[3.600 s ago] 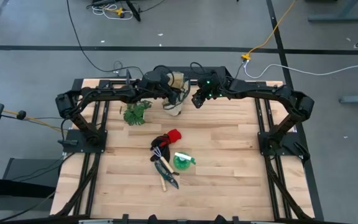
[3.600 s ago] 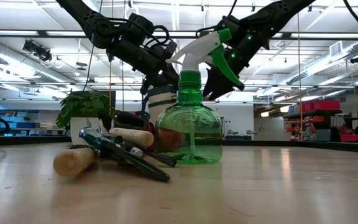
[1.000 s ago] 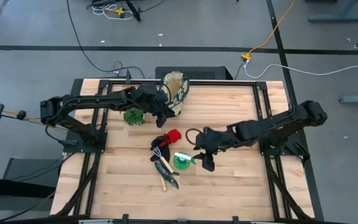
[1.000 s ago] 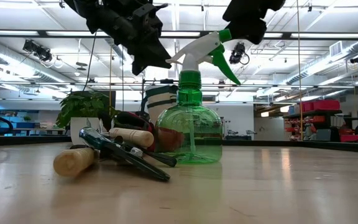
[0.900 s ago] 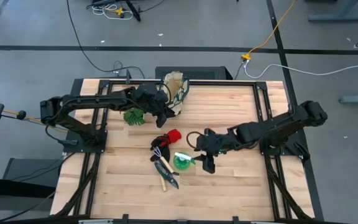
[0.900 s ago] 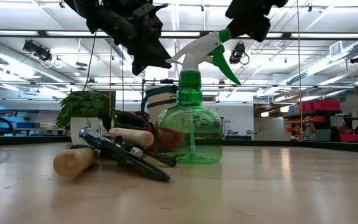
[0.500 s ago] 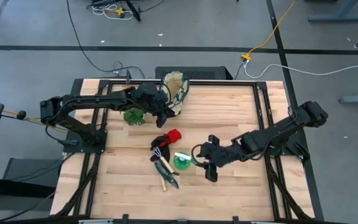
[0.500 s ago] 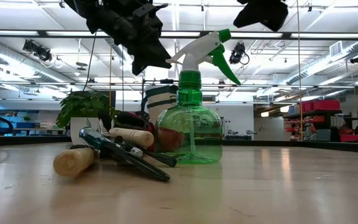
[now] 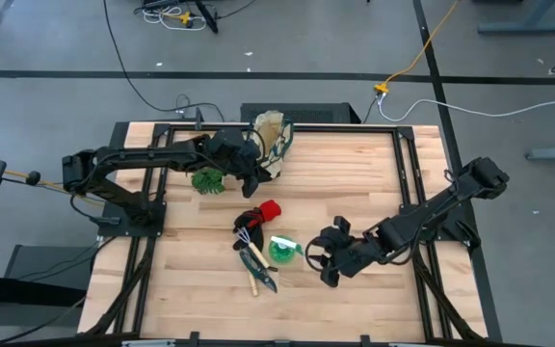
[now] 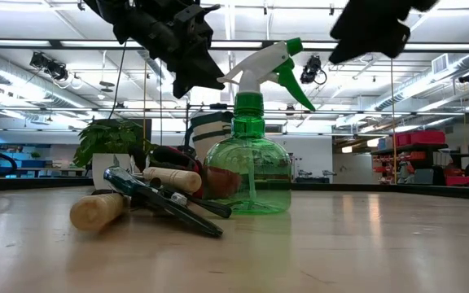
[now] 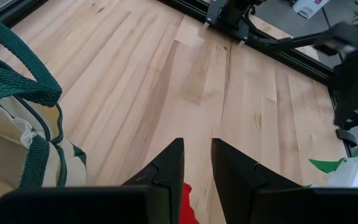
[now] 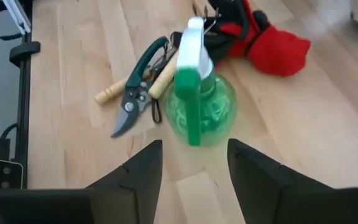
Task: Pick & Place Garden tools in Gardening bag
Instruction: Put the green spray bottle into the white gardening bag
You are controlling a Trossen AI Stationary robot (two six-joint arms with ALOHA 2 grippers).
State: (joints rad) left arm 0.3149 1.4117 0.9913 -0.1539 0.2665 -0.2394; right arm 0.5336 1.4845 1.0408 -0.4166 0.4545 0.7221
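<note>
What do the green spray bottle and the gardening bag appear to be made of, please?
The green spray bottle looks like glossy translucent plastic: the room shows through its body and light glints on it, and its trigger head is opaque white and green. The gardening bag looks like soft matte cream fabric, probably canvas, with woven green webbing handles; it sags and creases in the left wrist view.

right gripper (image 9: 322,262) beside green spray bottle (image 9: 283,250) — left gripper (image 9: 253,178) near bag (image 9: 272,135)
</note>
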